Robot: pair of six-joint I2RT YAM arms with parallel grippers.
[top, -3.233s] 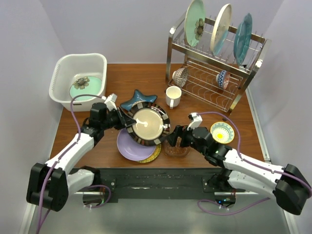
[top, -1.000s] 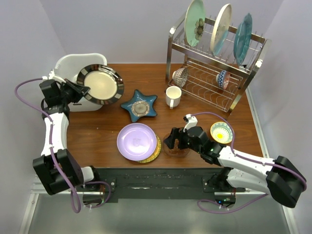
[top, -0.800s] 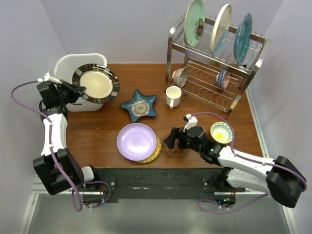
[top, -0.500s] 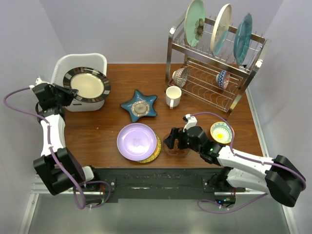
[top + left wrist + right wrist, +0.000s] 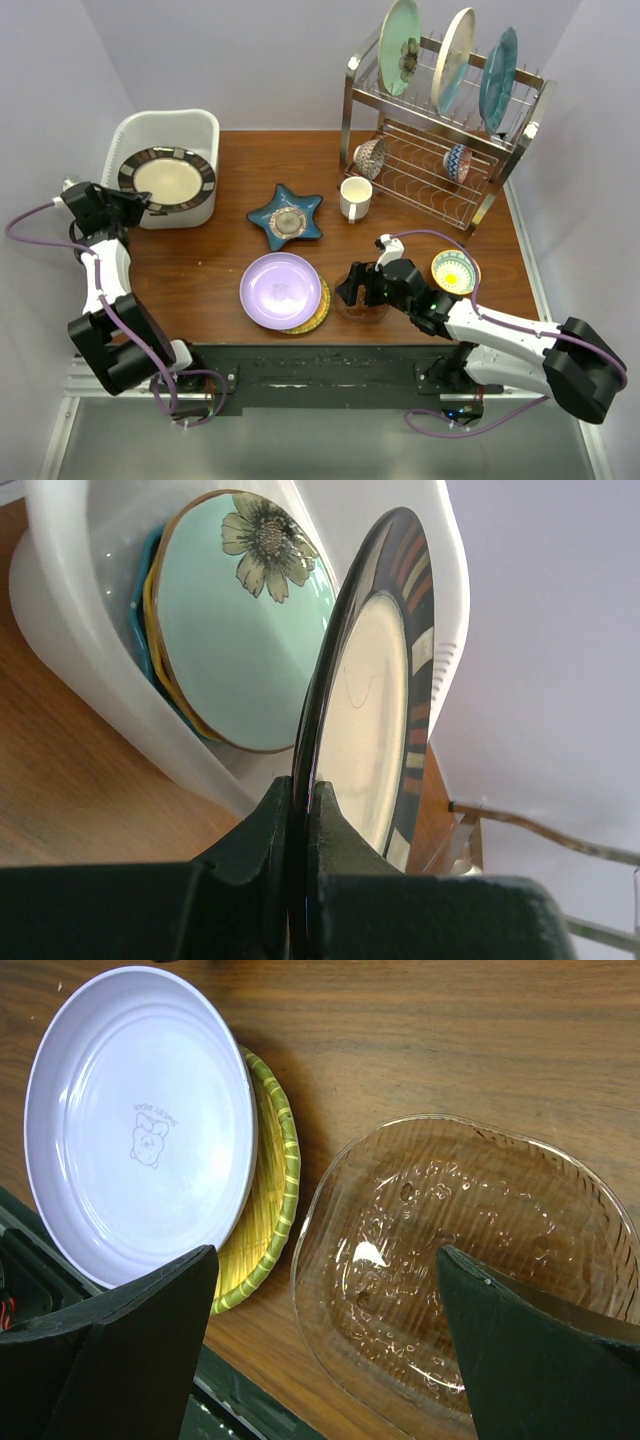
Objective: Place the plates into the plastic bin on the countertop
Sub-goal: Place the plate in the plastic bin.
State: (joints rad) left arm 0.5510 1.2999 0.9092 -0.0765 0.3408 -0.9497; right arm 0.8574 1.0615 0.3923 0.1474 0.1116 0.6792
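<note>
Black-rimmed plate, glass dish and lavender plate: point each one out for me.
black-rimmed plate (image 5: pixel 375 730), left wrist view, on its cream centre.
glass dish (image 5: pixel 430 1200), right wrist view, on its bumpy middle.
lavender plate (image 5: pixel 281 289), top view, on its centre.

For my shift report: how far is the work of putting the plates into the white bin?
Done: the green flower plate lies in the white bin. In hand: the left gripper holds the black-rimmed plate by its edge above the bin. Left: the lavender plate, the yellow-green plate under it and the blue star dish on the countertop.
</note>
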